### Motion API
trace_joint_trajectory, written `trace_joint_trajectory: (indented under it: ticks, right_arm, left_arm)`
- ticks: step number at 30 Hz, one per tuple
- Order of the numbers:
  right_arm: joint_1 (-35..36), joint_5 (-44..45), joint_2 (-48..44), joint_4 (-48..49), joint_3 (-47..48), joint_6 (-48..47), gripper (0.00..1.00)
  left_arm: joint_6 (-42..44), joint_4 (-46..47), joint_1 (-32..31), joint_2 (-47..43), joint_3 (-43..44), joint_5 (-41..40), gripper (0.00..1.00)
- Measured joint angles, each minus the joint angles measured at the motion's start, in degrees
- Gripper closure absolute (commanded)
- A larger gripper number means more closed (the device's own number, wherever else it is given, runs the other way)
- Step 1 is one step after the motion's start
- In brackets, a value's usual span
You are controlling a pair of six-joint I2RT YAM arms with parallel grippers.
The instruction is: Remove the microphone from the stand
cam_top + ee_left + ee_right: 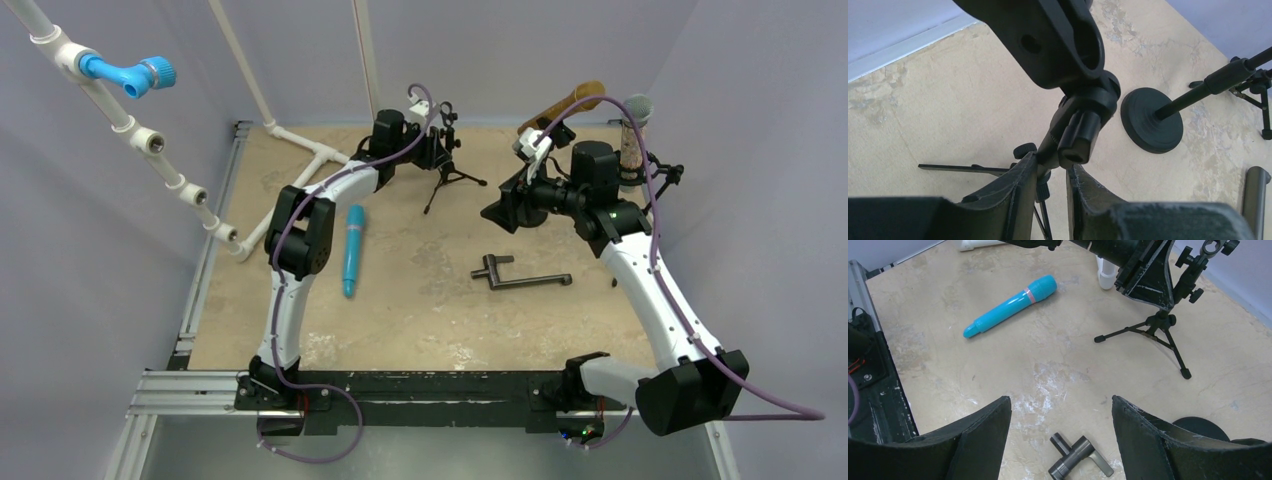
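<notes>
One blue microphone lies flat on the counter, left of centre and well apart from the tripod stand by the far edge. The left gripper is clamped on the stand's stem. The right gripper hangs with its fingers wide apart above a metal handle.

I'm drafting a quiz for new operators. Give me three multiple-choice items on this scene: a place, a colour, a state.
1. Where is the microphone? A) inside a box B) lying on the table C) hanging from a pipe
2. What colour is it? A) red B) blue C) black
3. The right tool is: A) open B) shut on the microphone C) shut on a cable
Answers: 1 B, it lies flat there; 2 B, its body is bright blue; 3 A, its fingers stand wide apart, nothing between.
</notes>
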Motion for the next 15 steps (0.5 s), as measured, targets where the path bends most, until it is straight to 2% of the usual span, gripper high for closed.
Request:
trace_joint_trajectory:
  ticks: [5, 12, 15]
  right_arm:
    - [-0.1, 0.0, 0.0, 0.3, 0.0, 0.4, 0.28]
    - [-0.5, 0.1, 0.0, 0.5, 0.0, 1.4, 0.27]
    - [-0.7, 0.5, -0.1, 0.5, 0.1, 1.9, 0.27]
  left_arm:
    - [-1.5, -2.6, 0.0, 0.0, 1.4, 0.1, 0.66]
    - [-2.4, -3.1, 0.0, -0.3, 1.4, 0.2, 0.29]
    - [-2.1, -3.1, 0.2, -2.1, -1.0, 0.2, 0.21]
